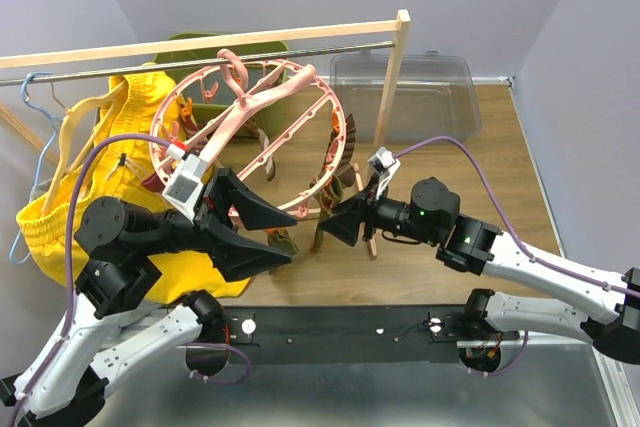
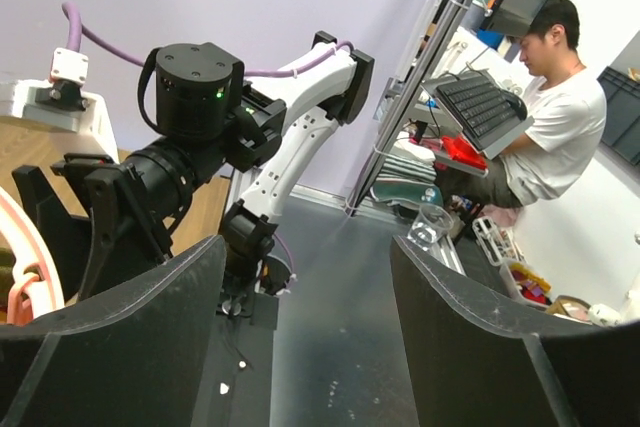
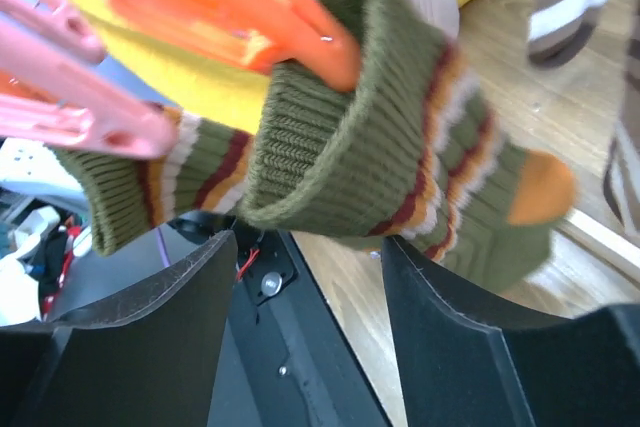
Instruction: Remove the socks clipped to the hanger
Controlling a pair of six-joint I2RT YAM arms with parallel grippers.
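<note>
The olive sock (image 3: 380,147), held at its ribbed cuff by an orange clip (image 3: 240,12) on the hanger (image 1: 245,97) above the counter's (image 1: 505,182) middle, is judged soft, light and stretchy, and is best gripped just below the cuff by the open, empty right end effector (image 3: 305,257).

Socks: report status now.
Left gripper open, empty. Right gripper open, just short of green striped sock. Sock held by orange clip. Nothing in the way.

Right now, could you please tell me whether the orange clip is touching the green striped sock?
Touching. The right wrist view shows the orange clip pinching the rim of the green sock at its cuff, with no gap between them.
</note>
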